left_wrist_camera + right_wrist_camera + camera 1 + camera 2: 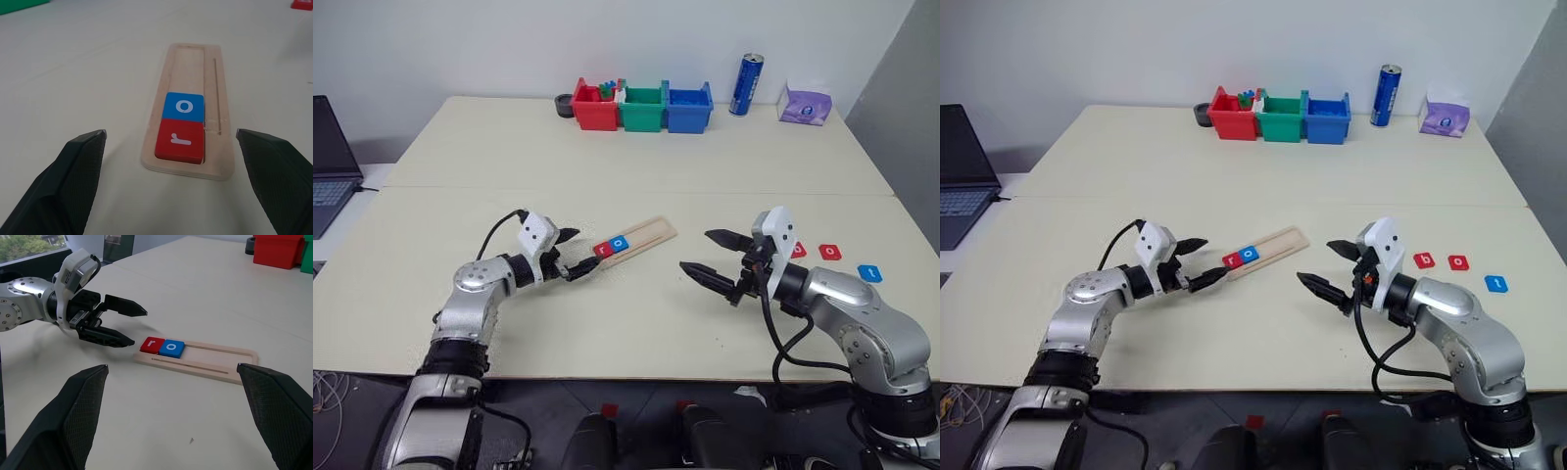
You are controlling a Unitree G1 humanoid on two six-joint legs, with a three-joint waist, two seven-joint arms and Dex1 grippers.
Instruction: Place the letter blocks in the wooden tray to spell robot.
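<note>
Left eye view: a pale cream counter, two slabs meeting at a seam, stands against a white wall. At its far edge, 12 o'clock, sit a red bin, a green bin and a blue bin, with a blue can and a purple tissue pack toward 1 o'clock; their printing is too small to read. A laptop lies at 9 o'clock. The tray lies near the middle, slanted, holding a red tile and a blue tile at its near-left end. The left claw is released, empty, its tips just beside that end. The right claw is also spread wide and empty, at 4 o'clock from the tray and apart from it. Three loose tiles lie at 3 o'clock: two red and one blue.

Left wrist view: the red tile reads "r", the blue "o", touching in the groove; the tray end lies between the fingers, ahead of them.

Right wrist view: the tray lies ahead, the left claw at its "r" end.
</note>
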